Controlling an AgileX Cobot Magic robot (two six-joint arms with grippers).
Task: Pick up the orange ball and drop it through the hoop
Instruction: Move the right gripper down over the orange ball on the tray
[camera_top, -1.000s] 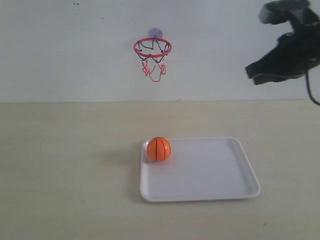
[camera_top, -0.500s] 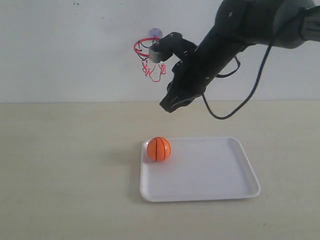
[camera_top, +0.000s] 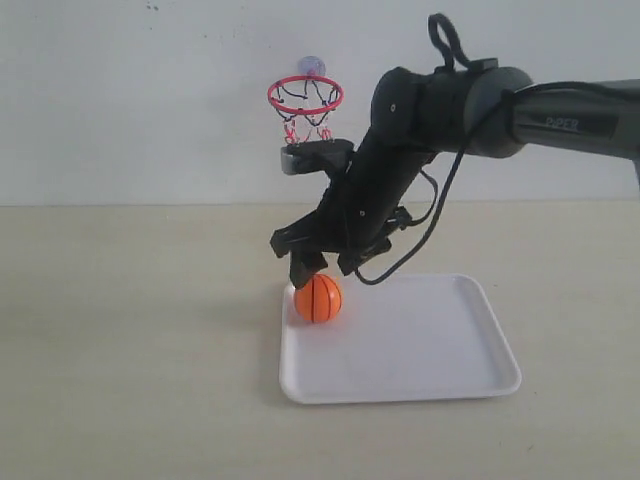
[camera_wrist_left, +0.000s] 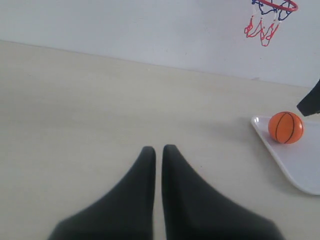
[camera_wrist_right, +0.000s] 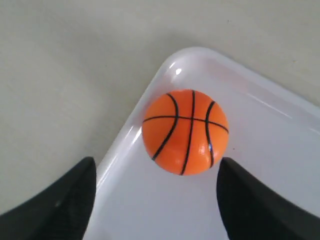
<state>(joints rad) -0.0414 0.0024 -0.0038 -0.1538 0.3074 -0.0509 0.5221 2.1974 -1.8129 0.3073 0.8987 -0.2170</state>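
The orange ball (camera_top: 318, 298) (camera_wrist_right: 185, 131) (camera_wrist_left: 285, 127) rests in the far left corner of a white tray (camera_top: 420, 350) (camera_wrist_right: 270, 165). My right gripper (camera_top: 322, 268) (camera_wrist_right: 156, 172) hangs just above it, open wide, its fingers apart on either side of the ball and not touching it. The hoop (camera_top: 305, 96) (camera_wrist_left: 275, 6), a red ring with a dangling net, is fixed to the back wall above and behind the ball. My left gripper (camera_wrist_left: 158, 149) is shut with nothing in it, over bare table well off to the side of the tray.
The white tray's raised rim (camera_wrist_right: 130, 132) runs close beside the ball. The beige table (camera_top: 130, 330) stretches left of the tray. The right arm's cable (camera_top: 440, 215) loops above the tray's back edge.
The right arm swung in from the upper right, came down in front of the hoop, and now holds its open gripper just over the ball. The ball has not moved.
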